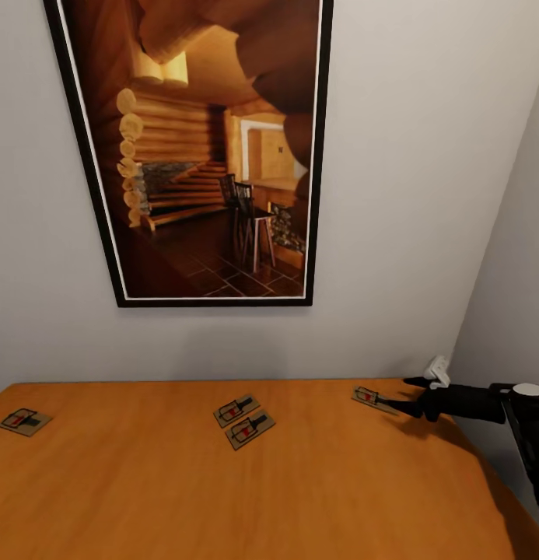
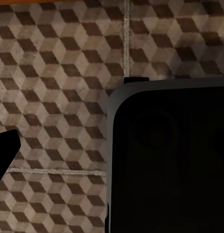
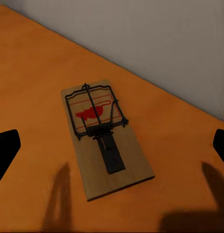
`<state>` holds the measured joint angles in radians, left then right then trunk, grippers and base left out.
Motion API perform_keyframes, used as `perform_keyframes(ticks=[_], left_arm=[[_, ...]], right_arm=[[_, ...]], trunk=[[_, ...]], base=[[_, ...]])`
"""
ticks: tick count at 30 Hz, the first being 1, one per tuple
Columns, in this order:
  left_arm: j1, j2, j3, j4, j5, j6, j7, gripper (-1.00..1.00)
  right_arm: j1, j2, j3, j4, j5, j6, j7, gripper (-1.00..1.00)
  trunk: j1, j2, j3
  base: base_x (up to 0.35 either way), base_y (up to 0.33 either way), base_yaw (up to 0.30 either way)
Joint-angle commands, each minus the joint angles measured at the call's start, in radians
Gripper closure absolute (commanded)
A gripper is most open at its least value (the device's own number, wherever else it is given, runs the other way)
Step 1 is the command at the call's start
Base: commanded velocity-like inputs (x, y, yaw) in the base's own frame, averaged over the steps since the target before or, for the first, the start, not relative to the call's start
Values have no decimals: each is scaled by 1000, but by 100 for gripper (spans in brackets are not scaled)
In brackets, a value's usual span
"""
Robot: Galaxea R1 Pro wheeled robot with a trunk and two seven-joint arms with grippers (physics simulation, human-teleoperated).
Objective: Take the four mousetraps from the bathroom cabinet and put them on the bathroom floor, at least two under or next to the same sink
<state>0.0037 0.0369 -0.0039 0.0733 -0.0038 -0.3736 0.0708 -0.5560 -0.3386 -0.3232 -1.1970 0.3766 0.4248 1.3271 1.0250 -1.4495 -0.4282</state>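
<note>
Orange-brown wooden cabinet top (image 1: 222,482) carries all four flat tan wooden mousetraps: one far left (image 1: 24,421), two touching mid-bench (image 1: 237,409) (image 1: 250,429), one at right (image 1: 372,398). Black right gripper (image 1: 405,395) hovers at rightmost trap (image 3: 104,136), fingers spread wide, nothing held. Left fingers: cannot tell. Trap likely light, stiff, thin; pinch across board's long edges, clear of wire bar.

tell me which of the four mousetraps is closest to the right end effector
The mousetrap at the cabinet top's far right, just ahead of the open right end effector. The touching pair and the far-left one lie farther off.
</note>
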Motion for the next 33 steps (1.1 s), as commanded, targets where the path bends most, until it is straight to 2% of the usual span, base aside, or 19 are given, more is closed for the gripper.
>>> perform_keyframes(ticks=[1, 11, 33], left_arm=[[-1, 0, -1, 2, -1, -5, 3, -100], [-1, 0, -1, 2, -1, -5, 3, -100], [-1, 0, -1, 2, -1, -5, 3, -100]], right_arm=[[-1, 0, -5, -1, 4, 8, 6, -100], [-1, 1, -17, -1, 5, -5, 7, -100], [-1, 1, -14, -2, 7, -27, 7, -100]], trunk=[[0, -1, -1], [0, -1, -1], [0, -1, -1]], base=[[0, 0, 0], [0, 0, 0], [0, 0, 0]])
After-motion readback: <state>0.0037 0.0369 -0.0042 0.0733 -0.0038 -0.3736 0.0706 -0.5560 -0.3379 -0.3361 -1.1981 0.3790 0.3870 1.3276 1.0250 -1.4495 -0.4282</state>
